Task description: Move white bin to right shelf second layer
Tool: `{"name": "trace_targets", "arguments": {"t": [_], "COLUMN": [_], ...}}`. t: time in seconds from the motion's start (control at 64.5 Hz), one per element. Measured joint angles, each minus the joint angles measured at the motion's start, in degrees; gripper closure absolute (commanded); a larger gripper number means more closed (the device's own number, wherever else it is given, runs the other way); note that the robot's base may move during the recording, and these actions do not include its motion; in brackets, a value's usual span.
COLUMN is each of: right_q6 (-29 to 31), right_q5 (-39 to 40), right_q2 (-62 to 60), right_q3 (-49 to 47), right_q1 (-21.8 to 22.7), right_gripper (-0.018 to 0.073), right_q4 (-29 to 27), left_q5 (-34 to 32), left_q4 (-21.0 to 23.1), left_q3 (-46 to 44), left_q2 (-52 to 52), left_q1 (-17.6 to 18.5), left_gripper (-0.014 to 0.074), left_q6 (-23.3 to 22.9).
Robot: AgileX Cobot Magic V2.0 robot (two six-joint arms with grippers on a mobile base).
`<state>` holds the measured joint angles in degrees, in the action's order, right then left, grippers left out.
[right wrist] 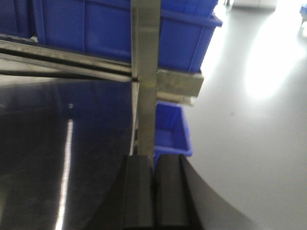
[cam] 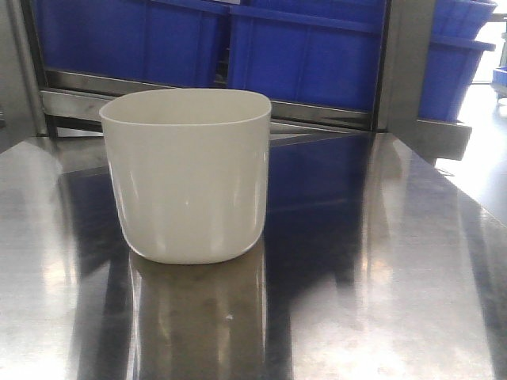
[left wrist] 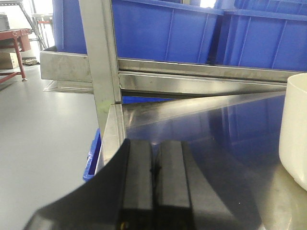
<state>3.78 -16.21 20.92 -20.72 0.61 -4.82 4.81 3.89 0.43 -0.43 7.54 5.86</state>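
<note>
Seen upright on the steel table (cam: 396, 277), centre-left of the front frame — white bin (cam: 186, 174), cropped at right edge of left wrist view, apparently nearer left gripper (left wrist: 154, 144) — that and right gripper (right wrist: 154, 159) both pinched together, empty.

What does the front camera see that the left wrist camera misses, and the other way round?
Only the front view shows the whole bin, mouth to base. Only the left wrist view shows the left claw, shut, and the grey floor left of the table; of the bin it catches just one edge. Both show the blue crates behind and the shiny steel table.
</note>
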Motion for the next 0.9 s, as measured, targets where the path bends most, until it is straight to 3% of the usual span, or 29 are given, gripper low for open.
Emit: {"name": "trace_targets", "arguments": {"t": [0.186, 0.434, 0.543, 0.713, 0.899], "right_q6": [0.00, -0.62, -5.51, -15.47, -23.22], "right_q5": [-6.22, -16.53, -17.68, -20.99, -25.49], "right_q2": [8.55, 21.19, 27.31, 38.44, 47.90], "right_q3": [-6.48, -16.17, -19.42, -27.20, -38.54], "right_q1": [-2.09, -13.02, -17.77, -24.28, -29.50], "right_gripper": [0.0506, 0.0479, 0.0375, 0.0120, 0.0091], "right_q4": [-3.55, -5.47, -5.67, -4.50, -4.38], "left_q5": [0.00, 0.00, 0.00, 0.00, 0.00], "left_q4": [0.00, 0.00, 0.00, 0.00, 0.00], "left_q3": [0.00, 0.00, 0.00, 0.00, 0.00], "left_q2": [0.00, 0.00, 0.00, 0.00, 0.00], "left_q1": [0.00, 0.00, 0.00, 0.00, 0.00], "left_gripper": [0.0512, 0.0512, 0.0512, 0.0512, 0.0512], "left_q6": [0.00, 0.00, 0.00, 0.00, 0.00]}}
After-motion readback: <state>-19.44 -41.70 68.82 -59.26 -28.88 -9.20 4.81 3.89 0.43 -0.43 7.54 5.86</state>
